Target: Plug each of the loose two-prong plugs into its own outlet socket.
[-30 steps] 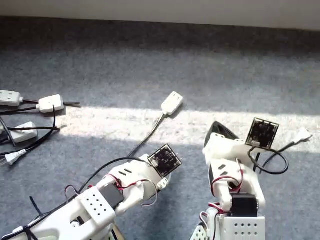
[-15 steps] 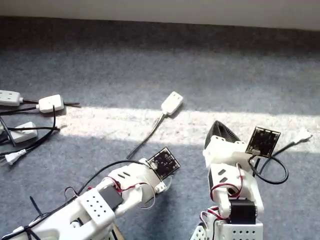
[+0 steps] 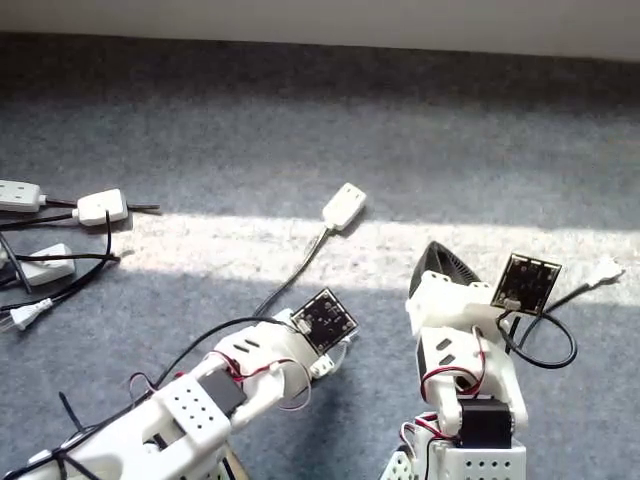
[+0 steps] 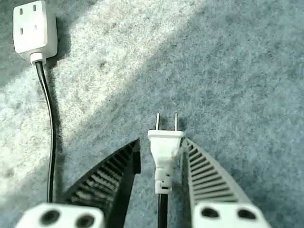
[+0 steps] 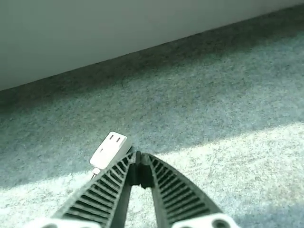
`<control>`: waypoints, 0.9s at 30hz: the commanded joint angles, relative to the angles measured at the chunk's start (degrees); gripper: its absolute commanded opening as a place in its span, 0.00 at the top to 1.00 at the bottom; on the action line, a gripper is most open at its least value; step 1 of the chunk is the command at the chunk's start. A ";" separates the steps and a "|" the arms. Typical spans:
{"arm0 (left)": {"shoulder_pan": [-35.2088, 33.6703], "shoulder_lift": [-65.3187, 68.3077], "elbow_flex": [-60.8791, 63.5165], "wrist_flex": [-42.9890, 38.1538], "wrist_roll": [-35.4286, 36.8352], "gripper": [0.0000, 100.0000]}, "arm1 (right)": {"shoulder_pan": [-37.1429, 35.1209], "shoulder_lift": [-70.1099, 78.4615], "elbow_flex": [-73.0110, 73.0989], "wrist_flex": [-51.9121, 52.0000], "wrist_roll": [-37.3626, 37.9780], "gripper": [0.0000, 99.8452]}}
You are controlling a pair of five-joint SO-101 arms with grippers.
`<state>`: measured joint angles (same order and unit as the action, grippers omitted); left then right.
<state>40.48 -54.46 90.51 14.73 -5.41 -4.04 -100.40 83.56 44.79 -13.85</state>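
White two-prong plug [image 4: 165,147] lies on grey carpet [image 4: 237,71] between parted jaws of left gripper [image 4: 161,142], seemingly unclamped | right gripper [image 5: 139,161] closed, empty | step: grasping | next: squeeze, align prongs with outlet socket [image 4: 34,26].

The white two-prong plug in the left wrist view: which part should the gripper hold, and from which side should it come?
Hold the plug by its white body, behind the prongs, coming from the cord end. It lies between the open fingers of the left gripper, prongs pointing away, so closing there probably leaves them free to plug in.
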 commanded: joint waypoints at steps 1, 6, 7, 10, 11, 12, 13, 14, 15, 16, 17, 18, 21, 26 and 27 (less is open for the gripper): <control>-0.57 7.16 -3.82 -3.08 0.53 0.86 | 0.40 -0.66 -0.31 -0.75 0.62 0.99; 1.27 18.51 -10.15 -3.08 0.53 0.86 | 0.40 -0.66 -0.31 -0.75 0.62 0.99; 1.54 20.26 -11.12 -3.08 0.53 0.86 | 0.40 -0.66 -0.31 -0.75 0.62 0.99; 1.63 22.73 -12.35 -2.99 0.53 0.86 | 0.40 -0.66 -0.31 -0.75 0.62 0.99; 1.63 22.73 -12.35 -2.99 0.53 0.87 | 0.40 -0.66 -0.31 -0.75 0.62 0.99; 1.63 22.73 -12.35 -2.99 0.53 0.88 | 0.31 -0.66 -0.31 -0.75 0.62 0.99; 1.63 22.73 -12.44 -2.99 0.53 0.90 | -0.13 -0.66 -0.31 -0.75 0.62 0.99; 1.63 22.81 -12.44 -3.08 0.53 0.92 | -0.66 -0.66 -0.31 -0.75 0.62 0.99; 1.63 22.90 -12.53 -3.08 0.53 0.95 | -1.19 -0.66 0.04 -0.75 0.62 0.99; 1.63 22.90 -12.53 -3.08 0.53 0.97 | -1.54 -0.84 0.75 -0.75 0.62 0.99; 1.63 22.90 -12.53 -3.08 0.53 0.99 | -1.80 -1.19 1.19 -0.75 0.62 0.99; 1.63 22.90 -12.53 -3.08 0.53 1.00 | -1.98 -1.19 1.45 -0.75 0.62 0.99; 1.63 22.90 -12.53 -3.08 0.53 0.99 | -1.98 -1.19 1.54 -0.75 0.62 0.99; 1.19 22.73 -12.44 -3.08 0.53 0.99 | -1.98 -1.19 1.54 -0.84 0.62 0.99; 1.19 22.73 -12.53 -3.16 0.53 0.99 | -1.98 -1.19 1.45 -0.84 0.62 0.99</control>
<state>41.71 -31.69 79.96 12.62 -5.32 -5.45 -100.92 85.49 44.79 -13.85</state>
